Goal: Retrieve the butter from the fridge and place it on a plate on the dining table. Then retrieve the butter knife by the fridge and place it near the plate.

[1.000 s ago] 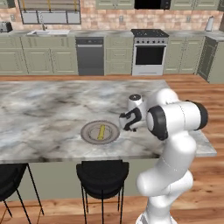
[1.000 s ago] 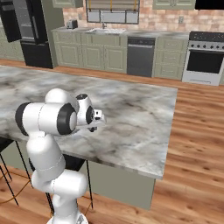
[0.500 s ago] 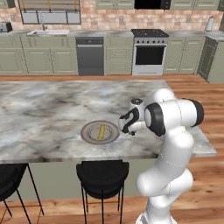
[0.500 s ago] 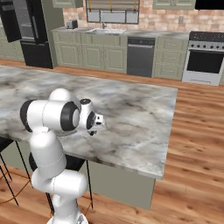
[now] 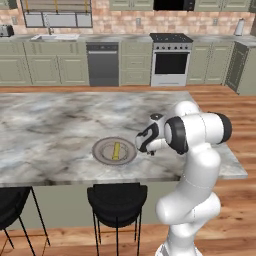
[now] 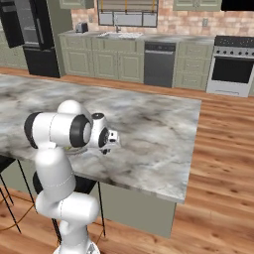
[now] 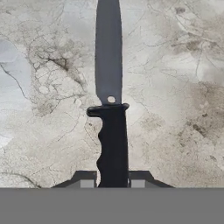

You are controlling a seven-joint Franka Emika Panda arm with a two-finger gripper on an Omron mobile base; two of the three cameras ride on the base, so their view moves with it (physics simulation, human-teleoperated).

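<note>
Hand view, centre: butter knife (image 7: 111,131) runs vertically, dark handle at bottom between tool (image 7: 112,183) fingertips, blade pointing to top edge; tool pinches handle. Marble bench (image 7: 175,87) behind. Left base view, centre: plate (image 5: 102,155) on bench, butter (image 5: 116,150) lying on it (thin yellow stick); tool (image 5: 142,146) just right of plate rim. Right base view, upper left: fridge (image 6: 30,39).

Both base cameras are looking forward and down from behind, sharing the desk (image 5: 60,115); the hand camera is facing the marble closely, knife (image 7: 110,109) pointing to 12 o'clock.
</note>
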